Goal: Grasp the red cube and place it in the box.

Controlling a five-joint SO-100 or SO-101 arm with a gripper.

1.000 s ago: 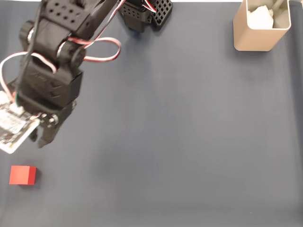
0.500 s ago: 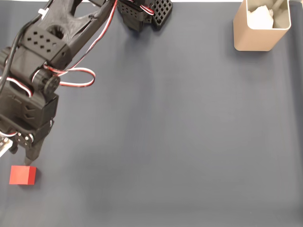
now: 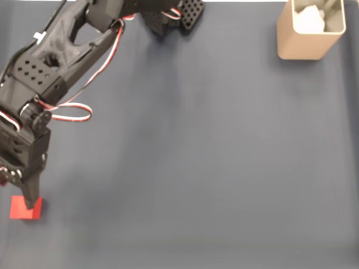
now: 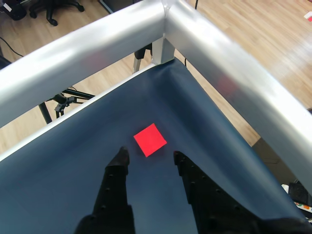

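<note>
The red cube (image 3: 25,209) lay on the dark blue mat (image 3: 213,157) at about eight o'clock in the fixed view, near the mat's lower left corner. We found the black arm (image 3: 50,73) reaching down from twelve o'clock, its gripper (image 3: 28,196) directly over the cube's upper edge. In the wrist view the red cube (image 4: 150,139) sat just beyond the gripper (image 4: 148,157), toward twelve o'clock from the gap; the two black fingers (image 4: 118,163) stood apart, neither touching the cube. We saw the tan box (image 3: 309,29) at two o'clock in the fixed view, well apart from the cube, with something white inside. An aluminium frame (image 4: 204,53) bordered the mat's corner in the wrist view.
</note>
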